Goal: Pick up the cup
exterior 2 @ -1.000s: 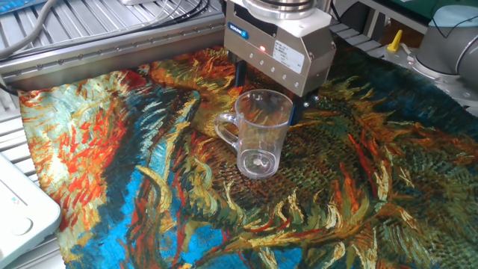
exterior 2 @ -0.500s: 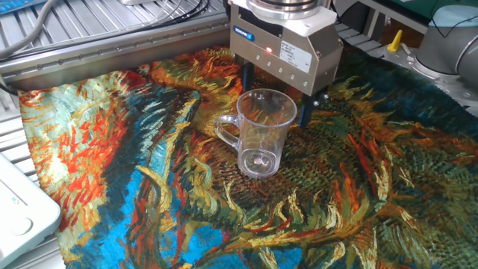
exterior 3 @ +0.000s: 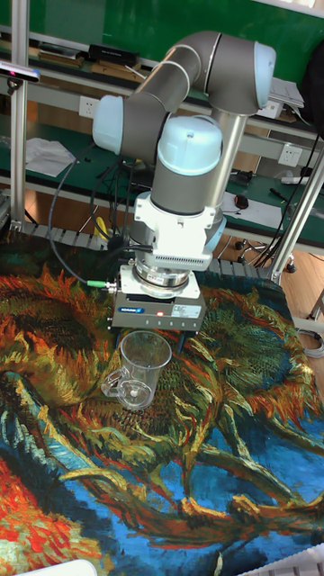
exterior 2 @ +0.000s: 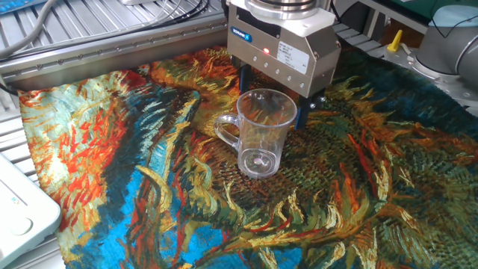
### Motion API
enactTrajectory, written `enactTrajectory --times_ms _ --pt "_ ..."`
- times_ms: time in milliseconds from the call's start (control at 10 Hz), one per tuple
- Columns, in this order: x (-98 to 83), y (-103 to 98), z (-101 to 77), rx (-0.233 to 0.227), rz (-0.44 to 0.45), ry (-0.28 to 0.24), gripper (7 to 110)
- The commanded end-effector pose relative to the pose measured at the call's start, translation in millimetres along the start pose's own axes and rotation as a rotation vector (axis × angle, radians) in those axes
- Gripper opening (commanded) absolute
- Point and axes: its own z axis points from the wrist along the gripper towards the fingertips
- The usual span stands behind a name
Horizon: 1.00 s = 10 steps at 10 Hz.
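Note:
The cup (exterior 2: 261, 133) is a clear plastic mug standing upright on the painted cloth, its loop handle (exterior 2: 226, 128) pointing left. My gripper (exterior 2: 272, 96) hangs low just behind it, its grey body over the far rim. Two dark fingers (exterior 2: 243, 77) show at either side of the rim, about a cup's width apart, so the gripper is open. Whether the fingers stand around the cup or just behind it I cannot tell. In the tall fixed view the cup (exterior 3: 142, 367) stands right in front of the gripper (exterior 3: 155, 338), handle to the left.
A bright sunflower-patterned cloth (exterior 2: 149, 187) covers the table. A metal rail and cables (exterior 2: 112, 45) run along the back left. A white device (exterior 2: 22, 213) sits at the left edge. The arm's base joint (exterior 2: 448, 37) stands at the back right.
The gripper has barely moved behind the cup. The cup has not moved.

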Motion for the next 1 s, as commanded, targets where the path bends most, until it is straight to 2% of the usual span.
enactTrajectory --times_ms 0,200,300,600,900 --pt "-14.9 -3.5 2.7 -0.007 0.005 -0.007 110" --pt "-27.4 -8.2 10.0 -0.008 0.001 -0.016 110" --pt "-29.5 -6.8 15.0 -0.006 0.005 -0.020 88" --pt "-22.6 1.4 17.5 -0.005 0.016 -0.011 88" --pt "-13.9 -5.0 12.9 -0.004 0.008 -0.008 88"
